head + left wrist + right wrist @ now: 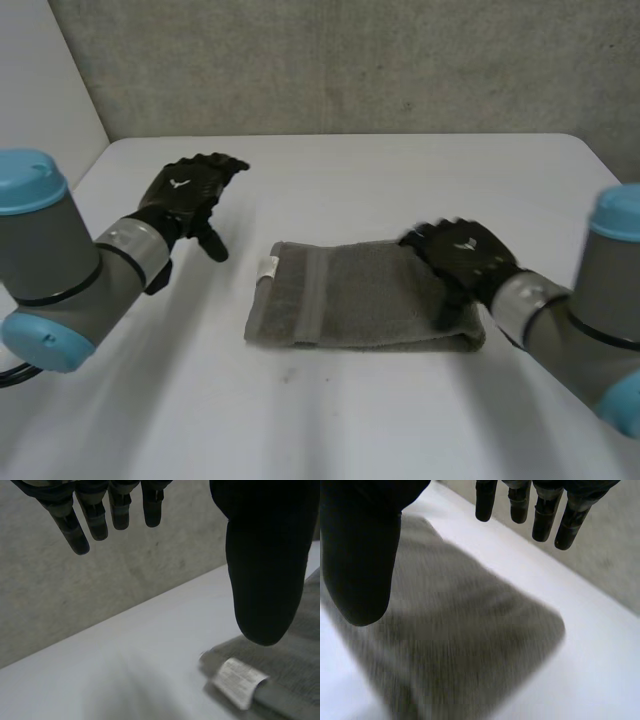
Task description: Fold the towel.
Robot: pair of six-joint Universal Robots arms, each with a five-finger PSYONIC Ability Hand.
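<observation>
A grey towel, folded into a long flat rectangle, lies near the middle of the white tabletop, its long side running left to right. The head view places the left hand left of the towel and apart from it, and the right hand over the towel's right end. The left wrist view brings close a white label at the towel's left end and shows that hand's fingers straight, side by side, set wide from the thumb, holding nothing. The right wrist view shows its own fingers likewise straight and spread from the thumb, the towel flat beneath the palm, ungrasped; whether the thumb touches the cloth I cannot tell.
</observation>
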